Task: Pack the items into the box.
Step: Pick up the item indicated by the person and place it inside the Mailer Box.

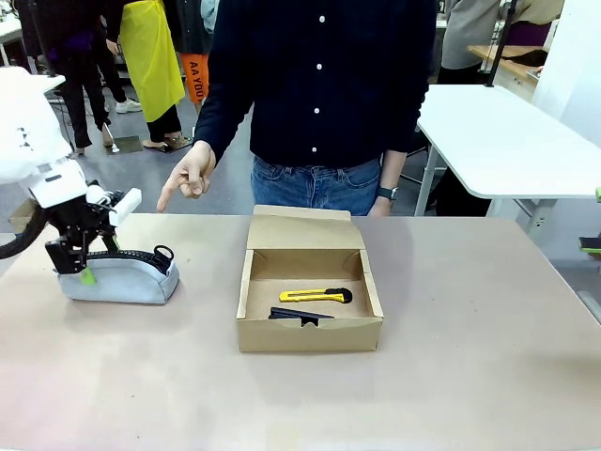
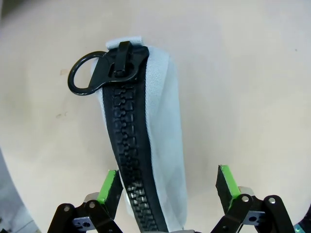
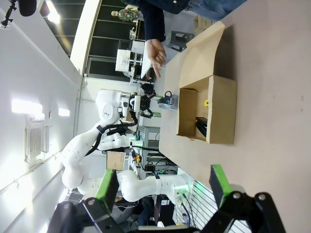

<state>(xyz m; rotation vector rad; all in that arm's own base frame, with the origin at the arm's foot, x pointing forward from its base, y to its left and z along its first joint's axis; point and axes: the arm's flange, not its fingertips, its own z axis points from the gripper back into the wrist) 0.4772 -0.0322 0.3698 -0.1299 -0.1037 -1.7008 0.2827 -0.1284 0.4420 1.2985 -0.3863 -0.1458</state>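
Fingers of the left gripper (image 2: 167, 183) stand wide apart, one green pad on each side of the near end of the light grey pouch (image 2: 163, 121). In the left wrist view the pad at lower left sits just beside the black zipper (image 2: 127, 131), while the pad at lower right stands clear of the fabric, so nothing is clamped. The zipper runs up the middle of that frame to a black ring pull (image 2: 80, 77) at upper left.

In the front view the pouch lies on the tan table (image 1: 470, 329) at the left of the frame, well apart from the box (image 1: 310, 336). The box sits in the middle of the frame, open, its lid flap (image 1: 300, 228) standing up at the far edge. Inside it the yellow-and-black utility knife (image 1: 315, 295) lies crosswise, and the small black stapler (image 1: 299, 316) lies just in front of it, near the front wall.

The right gripper (image 3: 164, 179) also has its fingers spread, with nothing between them, pointing past the table edge into the room in the right wrist view.

A person stands behind the table. One hand (image 1: 192, 177) hangs at upper left of the front view, a finger pointing down towards the pouch's side of the table.
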